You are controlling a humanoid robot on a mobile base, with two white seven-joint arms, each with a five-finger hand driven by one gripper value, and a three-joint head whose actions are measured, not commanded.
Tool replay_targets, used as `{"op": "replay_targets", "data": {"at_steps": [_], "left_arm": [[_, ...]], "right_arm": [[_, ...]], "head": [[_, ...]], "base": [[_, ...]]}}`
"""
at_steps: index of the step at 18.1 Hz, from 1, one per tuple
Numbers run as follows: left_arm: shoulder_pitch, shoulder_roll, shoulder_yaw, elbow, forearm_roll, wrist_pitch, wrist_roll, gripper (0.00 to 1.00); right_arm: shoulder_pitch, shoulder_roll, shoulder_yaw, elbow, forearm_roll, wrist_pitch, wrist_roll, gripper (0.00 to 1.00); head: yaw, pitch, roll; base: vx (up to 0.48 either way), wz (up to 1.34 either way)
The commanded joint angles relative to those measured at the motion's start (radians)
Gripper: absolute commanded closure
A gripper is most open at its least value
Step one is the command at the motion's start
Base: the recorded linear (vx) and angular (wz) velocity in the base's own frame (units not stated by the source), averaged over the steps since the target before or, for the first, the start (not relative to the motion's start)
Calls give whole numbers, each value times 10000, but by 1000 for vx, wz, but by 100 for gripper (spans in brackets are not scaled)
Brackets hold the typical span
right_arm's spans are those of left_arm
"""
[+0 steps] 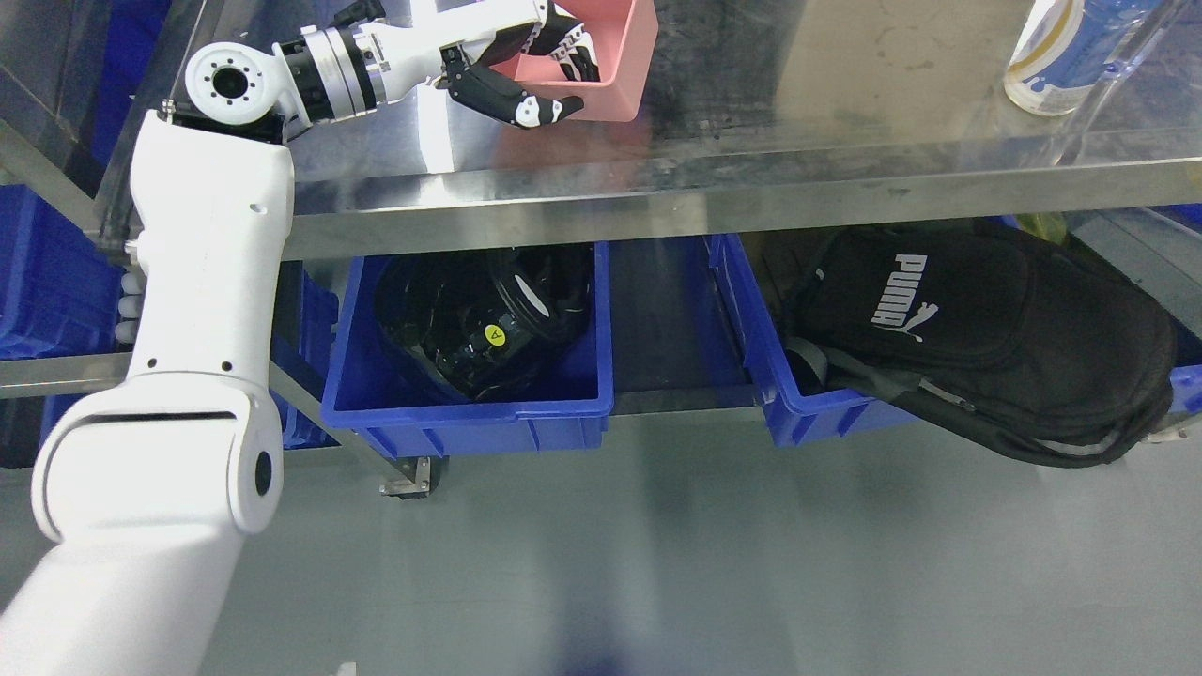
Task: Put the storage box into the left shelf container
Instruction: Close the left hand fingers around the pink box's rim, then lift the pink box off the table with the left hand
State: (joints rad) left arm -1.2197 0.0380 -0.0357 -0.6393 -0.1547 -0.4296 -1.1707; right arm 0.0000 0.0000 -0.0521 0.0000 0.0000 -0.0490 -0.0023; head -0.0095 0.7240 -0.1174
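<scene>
1. At the left edge of my head view I see my white, jointed left arm (202, 310) rising from the bottom corner and bending at the wrist toward the upper middle.
2. My left hand (512, 70), white with black finger segments, reaches over a pink plastic storage box (610, 56); its fingers curl over the box's near left rim and into the inside, and its thumb (512, 101) lies along the outer front wall, so the rim is pinched between them.
3. That box sits on the stainless steel tabletop (798, 103), near the top edge of the view.
4. Below the table's front edge, on a lower shelf, I see a blue plastic bin (470, 413) holding a shiny black object (479, 319) with a small yellow sticker (492, 334).
5. Well apart to the right, a second blue bin (798, 413) holds a black fabric bag (995, 338) with white lettering, which spills over the bin's right side.
6. At the upper right corner, a white and blue bottle (1056, 52) stands on the tabletop.
7. More blue bins (47, 272) show at the far left behind my arm.
</scene>
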Motion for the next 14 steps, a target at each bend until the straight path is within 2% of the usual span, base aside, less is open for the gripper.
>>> {"op": "replay_targets", "data": {"at_steps": [1, 5, 8, 9, 14], "left_arm": [[492, -206, 1552, -586, 1837, -45, 126, 100], [523, -206, 2427, -1061, 2955, 47, 187, 100], [615, -206, 2383, -1674, 4917, 78, 416, 100], [798, -206, 2382, -2010, 5074, 78, 615, 100], [2649, -206, 2092, -5334, 6302, 245, 2712, 99]], "right_arm": [[-46, -175, 0, -174, -215, 0, -7, 0], [-31, -175, 0, -174, -215, -16, 8, 0], [-30, -175, 0, -174, -215, 0, -7, 0], [-30, -175, 0, -174, -215, 0, -7, 0], [-46, -175, -16, -174, -215, -1, 8, 0]], "head": [[0, 0, 0], [0, 0, 0], [0, 0, 0], [0, 0, 0], [0, 0, 0]], "base": [[7, -59], [3, -69], [-2, -12], [-4, 14], [0, 0]]}}
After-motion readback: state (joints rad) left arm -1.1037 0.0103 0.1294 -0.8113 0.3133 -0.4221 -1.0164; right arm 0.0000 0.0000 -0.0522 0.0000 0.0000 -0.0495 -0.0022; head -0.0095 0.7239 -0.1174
